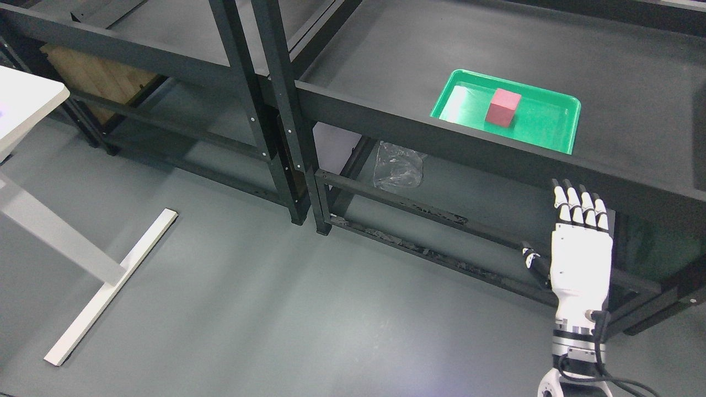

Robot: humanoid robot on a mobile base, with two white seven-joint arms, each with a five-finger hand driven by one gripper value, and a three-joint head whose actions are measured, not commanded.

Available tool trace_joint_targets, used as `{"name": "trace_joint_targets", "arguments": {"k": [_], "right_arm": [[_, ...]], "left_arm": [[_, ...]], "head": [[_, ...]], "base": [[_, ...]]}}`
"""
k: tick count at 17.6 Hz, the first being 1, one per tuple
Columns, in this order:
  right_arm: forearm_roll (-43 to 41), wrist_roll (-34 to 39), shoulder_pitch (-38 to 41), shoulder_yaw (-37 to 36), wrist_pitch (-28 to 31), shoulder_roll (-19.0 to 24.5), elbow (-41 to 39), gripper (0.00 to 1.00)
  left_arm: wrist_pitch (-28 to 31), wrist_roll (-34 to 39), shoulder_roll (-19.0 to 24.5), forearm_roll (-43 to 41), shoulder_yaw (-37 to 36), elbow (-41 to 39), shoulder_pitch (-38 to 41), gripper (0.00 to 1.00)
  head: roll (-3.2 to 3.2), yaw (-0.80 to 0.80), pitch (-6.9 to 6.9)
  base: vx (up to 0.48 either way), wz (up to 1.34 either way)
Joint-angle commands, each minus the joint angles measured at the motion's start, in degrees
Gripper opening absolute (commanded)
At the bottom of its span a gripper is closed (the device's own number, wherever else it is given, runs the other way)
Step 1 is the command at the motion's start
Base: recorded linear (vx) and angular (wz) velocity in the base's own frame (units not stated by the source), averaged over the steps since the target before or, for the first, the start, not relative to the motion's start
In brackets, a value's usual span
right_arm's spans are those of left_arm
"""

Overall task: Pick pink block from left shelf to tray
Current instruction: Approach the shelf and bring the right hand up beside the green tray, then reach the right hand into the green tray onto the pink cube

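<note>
Right hand (580,259) raised, fingers (573,207) straight and together, empty.

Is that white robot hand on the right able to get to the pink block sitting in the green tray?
Probably yes. The right hand hangs open below the shelf's front rail; it must rise over it, but nothing covers the pink block in the green tray.

Ahead of me stand two dark metal shelf units side by side. The right shelf (634,82) has a flat dark grey top with a raised front rail. A green tray (551,124) sits directly on it, near the front edge. The left shelf (165,27) shows a bare grey surface. On the grey floor (276,309) beneath the right shelf lies a crumpled clear plastic bag (398,167).
</note>
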Motion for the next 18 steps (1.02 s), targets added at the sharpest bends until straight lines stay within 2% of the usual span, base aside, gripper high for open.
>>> {"name": "trace_joint_targets", "arguments": {"k": [1, 4, 8, 14, 18], "right_arm": [[0.1, -0.2, 0.2, 0.3, 0.0, -0.8, 0.0, 1.0], [-4.2, -0.4, 0.2, 0.3, -0.8, -0.8, 0.0, 1.0], [-11.3, -0.2, 0.3, 0.1, -5.2, -0.8, 0.0, 1.0], [-11.8, 0.7, 0.5, 0.2, -5.0, -0.8, 0.1, 1.0], [-11.8, 6.6, 0.6, 0.2, -4.7, -0.8, 0.3, 1.0]], "left_arm": [[0.0, 0.0, 1.0, 0.4, 0.0, -1.0, 0.0, 1.0], [0.0, 0.0, 1.0, 0.4, 0.0, -1.0, 0.0, 1.0], [0.0, 0.0, 1.0, 0.4, 0.0, -1.0, 0.0, 1.0], [0.0, 0.0, 1.0, 0.4, 0.0, -1.0, 0.0, 1.0], [0.0, 0.0, 1.0, 0.4, 0.0, -1.0, 0.0, 1.0]], "head": [[0.0, 0.0, 0.0], [0.0, 0.0, 0.0], [0.0, 0.0, 0.0], [0.0, 0.0, 0.0], [0.0, 0.0, 0.0]], "base": [[0.259, 0.0], [0.268, 0.02], [0.246, 0.04], [0.228, 0.02], [0.239, -0.05]]}}
